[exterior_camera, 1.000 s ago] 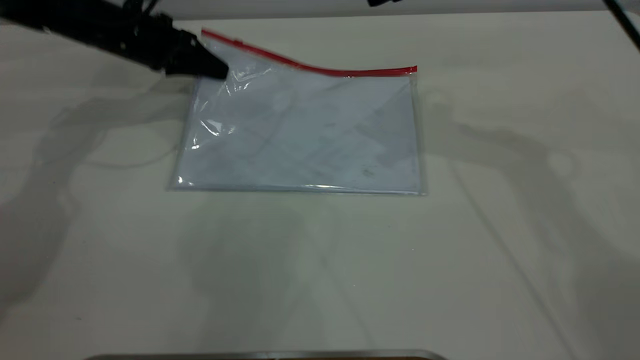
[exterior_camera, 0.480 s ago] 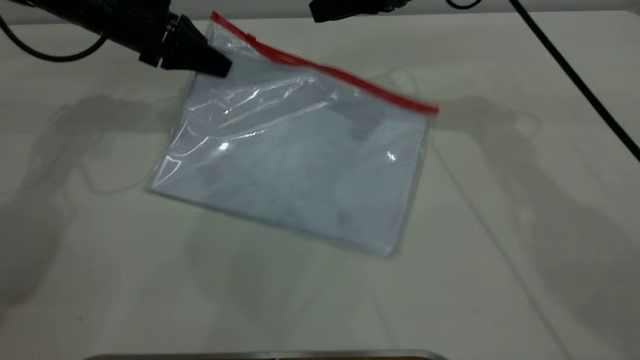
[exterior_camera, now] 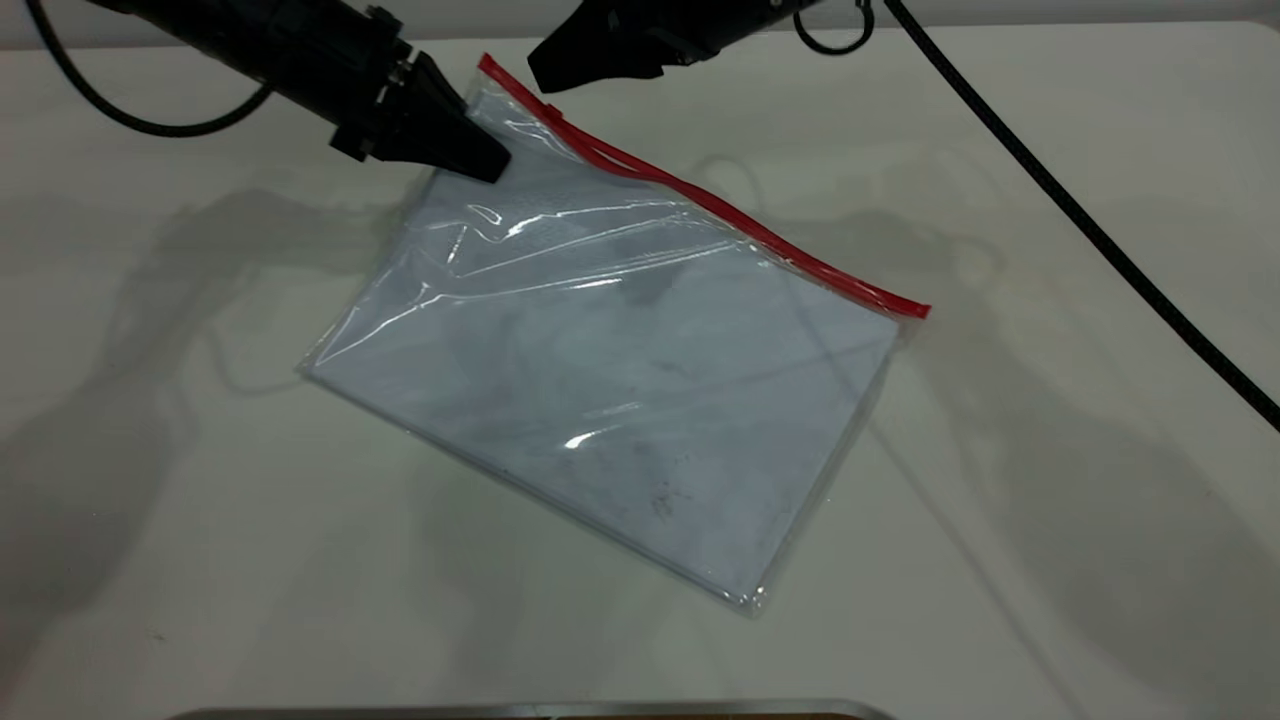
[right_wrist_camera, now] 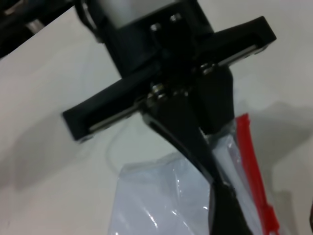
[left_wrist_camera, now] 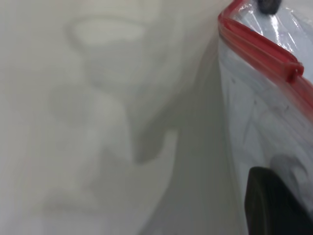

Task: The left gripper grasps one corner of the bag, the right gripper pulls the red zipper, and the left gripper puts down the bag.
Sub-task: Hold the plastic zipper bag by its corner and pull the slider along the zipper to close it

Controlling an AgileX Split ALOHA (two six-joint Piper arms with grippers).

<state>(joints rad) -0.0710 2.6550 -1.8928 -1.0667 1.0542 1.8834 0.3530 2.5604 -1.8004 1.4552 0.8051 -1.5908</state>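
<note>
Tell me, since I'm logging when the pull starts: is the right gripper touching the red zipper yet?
Apart. In the exterior view the right gripper hangs beyond the red zipper, with bare table showing between them.

bag (exterior_camera: 640, 390): clear plastic, white glare streaks, pale blue-white sheets inside with faint grey smudges
zipper (exterior_camera: 700, 195): bright red, solid
left gripper (exterior_camera: 487, 163): black
right gripper (exterior_camera: 545, 72): black
cable (exterior_camera: 1080, 215): black
table (exterior_camera: 1050, 560): off-white, grey shadows
</note>
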